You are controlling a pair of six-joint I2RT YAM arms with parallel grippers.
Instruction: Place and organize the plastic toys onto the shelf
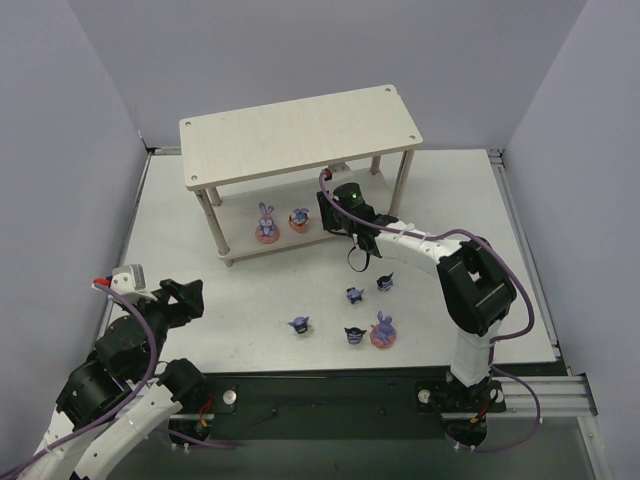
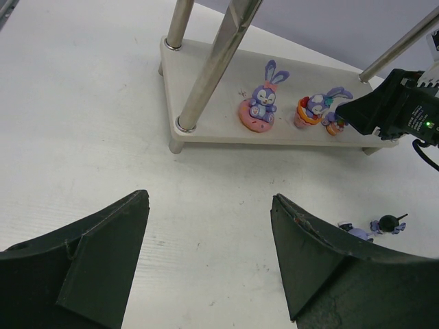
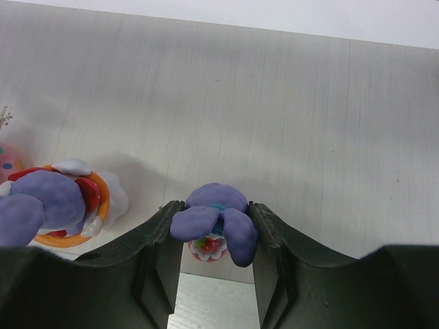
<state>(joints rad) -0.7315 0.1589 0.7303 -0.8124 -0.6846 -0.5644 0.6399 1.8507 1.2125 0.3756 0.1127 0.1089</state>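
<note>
Right wrist: we have a bunny (image 3: 209, 205) pinched in the right gripper (image 3: 215, 236) at the lower shelf board (image 3: 288, 110); left gripper (image 2: 209, 219) gapes, holding nothing. Risk: a tilted release could tip it into the orange-based bunny (image 3: 55, 202) just beside.

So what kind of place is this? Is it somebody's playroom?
Probably a robot test booth, not a playroom: plain walls box in a white table, a left arm and right arm are bolted at its near edge, and a small shelf holds toy bunnies.
</note>
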